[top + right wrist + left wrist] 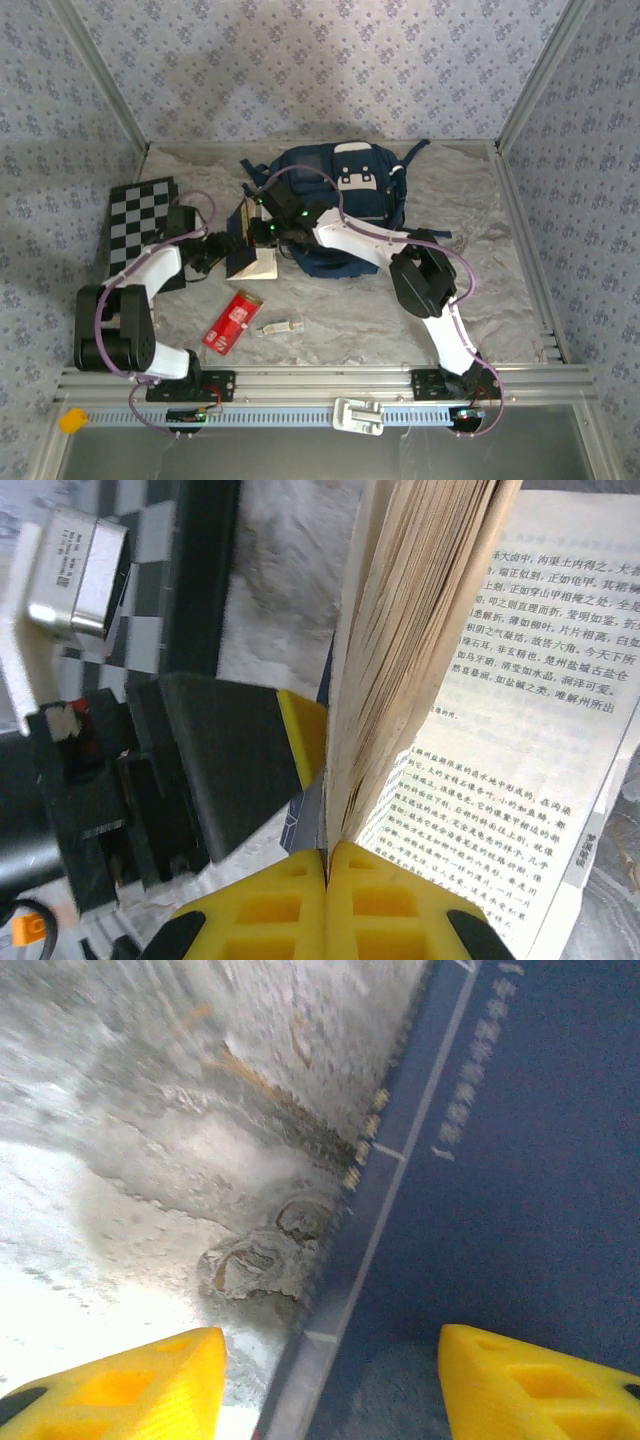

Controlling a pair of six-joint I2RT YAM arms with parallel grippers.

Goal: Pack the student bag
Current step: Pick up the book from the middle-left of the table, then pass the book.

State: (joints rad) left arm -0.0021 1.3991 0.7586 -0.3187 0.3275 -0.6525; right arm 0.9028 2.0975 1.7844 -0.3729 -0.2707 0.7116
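**Mia:** How was the right pincer (326, 875)?

**Tom:** It was squeezed tight. Its two yellow fingers (270, 920) were pressed flat together, right at the bottom edge of the book (520, 680). I could not tell if a page was caught between them.

**Mia:** How did the book sit?

**Tom:** It lay open, one side flat and the cover side raised. The pages fanned up from the fingers. One page full of small black print faced the right wrist camera.

**Mia:** And the left pincer (330, 1365)?

**Tom:** That one was partly open. Its yellow fingers (130, 1390) were well apart and held nothing. Under the gap lay the book's dark blue cover, with a thin pale line along it. Beside the cover was the grey worktop (340, 330). From the right wrist camera, one black finger with a yellow tip sat right up against the other side of the book.

**Mia:** So both pincers were at the book?

**Tom:** Yes. From above, the left one was on its left and the right one on its right.

**Mia:** Where was the bag (340, 200)?

**Tom:** It lay flat at the far middle of the worktop, white patch up. It was just behind the book and a bit to the right. The right arm reached across its middle.

**Mia:** What else was there?

**Tom:** A red pack (232, 321) and a small clear thing (278, 326) lay near the front, side by side. A checked board (140, 225) lay at the left, behind the left arm.
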